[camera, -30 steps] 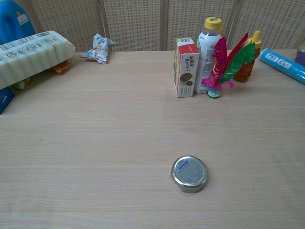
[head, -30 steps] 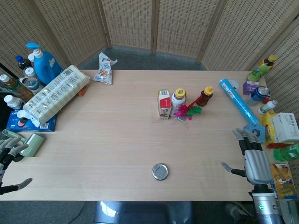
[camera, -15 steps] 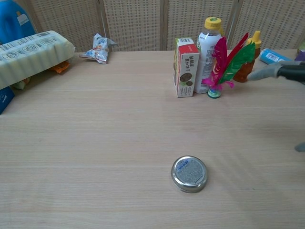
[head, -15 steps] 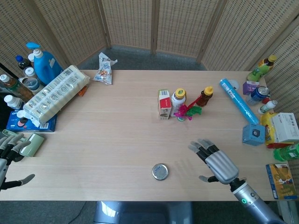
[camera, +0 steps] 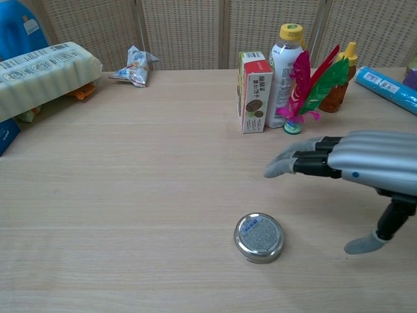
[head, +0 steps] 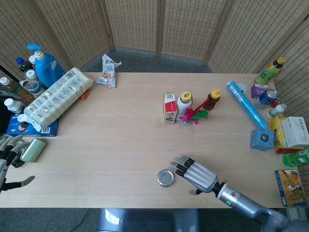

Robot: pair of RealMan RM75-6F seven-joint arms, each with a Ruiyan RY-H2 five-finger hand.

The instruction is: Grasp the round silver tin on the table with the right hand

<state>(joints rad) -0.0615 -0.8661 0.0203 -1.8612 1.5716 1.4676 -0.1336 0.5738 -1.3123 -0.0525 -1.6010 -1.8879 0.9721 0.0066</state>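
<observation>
Robot hand (head: 197, 175) just right of tin (head: 165, 178)

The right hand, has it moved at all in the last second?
Yes. The right hand has travelled left from the table's right edge, past the blue box, and hangs open just right of the round silver tin, not touching it.

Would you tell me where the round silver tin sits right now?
The silver tin lies near the table's front edge, centre of the head view, just left of the open right hand, which isn't touching it.
</observation>
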